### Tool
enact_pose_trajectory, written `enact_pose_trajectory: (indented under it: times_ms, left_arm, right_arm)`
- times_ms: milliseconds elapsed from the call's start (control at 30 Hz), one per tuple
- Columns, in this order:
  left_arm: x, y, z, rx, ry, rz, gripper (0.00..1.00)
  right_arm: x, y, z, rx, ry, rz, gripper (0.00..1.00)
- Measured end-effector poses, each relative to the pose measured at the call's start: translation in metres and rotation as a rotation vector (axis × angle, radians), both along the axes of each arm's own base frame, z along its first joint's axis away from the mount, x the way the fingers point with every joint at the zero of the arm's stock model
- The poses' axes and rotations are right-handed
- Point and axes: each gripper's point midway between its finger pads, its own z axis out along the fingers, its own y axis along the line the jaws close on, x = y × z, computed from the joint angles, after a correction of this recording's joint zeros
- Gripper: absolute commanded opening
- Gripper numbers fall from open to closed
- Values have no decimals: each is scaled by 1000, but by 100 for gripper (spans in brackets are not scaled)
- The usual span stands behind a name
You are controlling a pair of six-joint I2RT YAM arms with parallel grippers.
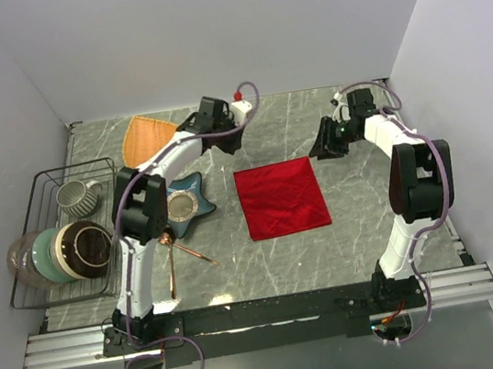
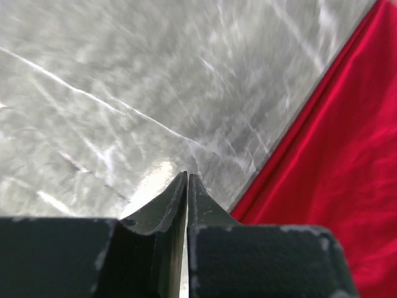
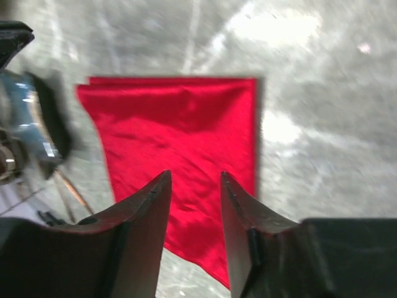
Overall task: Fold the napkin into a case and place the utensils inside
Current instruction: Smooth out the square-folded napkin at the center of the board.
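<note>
Top external view, left to right: a wire dish rack (image 1: 73,170) loaded with crockery stands at the left side of the table (image 1: 268,265), with an orange triangular plate (image 1: 148,136) beyond it and a blue star-shaped dish (image 1: 189,202) beside it. The utensils (image 1: 175,251) lie on the marble just in front of that dish, next to the left arm and apart from the cloth. The left gripper (image 1: 227,141) hangs over bare marble just beside the far left corner of the napkin (image 1: 281,198); its wrist view shows the jaws closed to a hairline slit with nothing between them. The napkin lies flat near the table centre, roughly square — not a narrow pocket. The right gripper (image 1: 324,143) hovers beyond the far right corner, jaws partly open and empty. Judged status: no pocket fold is evident and no utensil is on or in the cloth — folding and loading are both outstanding.
</note>
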Motion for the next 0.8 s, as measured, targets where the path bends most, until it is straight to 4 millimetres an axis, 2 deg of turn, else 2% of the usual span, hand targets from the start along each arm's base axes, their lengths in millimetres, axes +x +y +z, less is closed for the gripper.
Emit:
enact_pose_trajectory:
  times_ms: [133,367,500,633,800]
  left_arm:
    - [-10,-7,-30,92,7,-70,9]
    - [-29,-22,-48,163,-3,-170,8]
    - [-47,-20,-72,202,32,-210,6]
    - [-62,-13,-70,212,38,-223,6]
    - [-83,1,-71,228,60,-233,7]
  right_arm:
    - [-8,-11,-13,-79,31,3,40]
    - [-10,-27,-32,-185,57,19,36]
    - [-6,-31,-47,-210,86,35,32]
    - [-3,-28,-59,-220,113,65,29]
    - [-6,-17,-65,-225,121,118,27]
